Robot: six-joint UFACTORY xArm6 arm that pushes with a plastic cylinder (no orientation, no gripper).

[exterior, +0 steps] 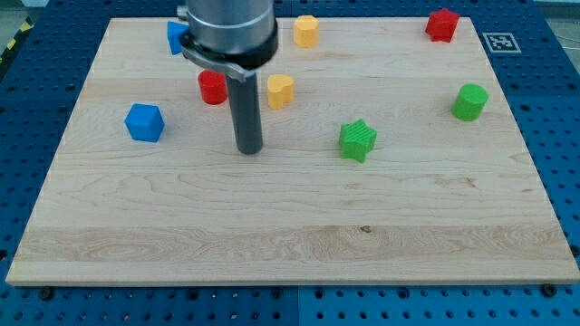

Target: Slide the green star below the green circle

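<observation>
The tip (pixel 249 149), a bare rod with no fingers, is sitting left of the green star (pixel 358 139); it should push rightward, stopping under the green circle (pixel 469 101) near the table's right edge.

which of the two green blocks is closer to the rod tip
The green star: it lies just to the view's right of my tip, while the green circle sits much farther right, near the board's edge.

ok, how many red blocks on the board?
2. One red block sits just left of the rod, partly hidden behind it, up and left of my tip. The other red block is at the view's top right corner. The arm could hide more.
</observation>
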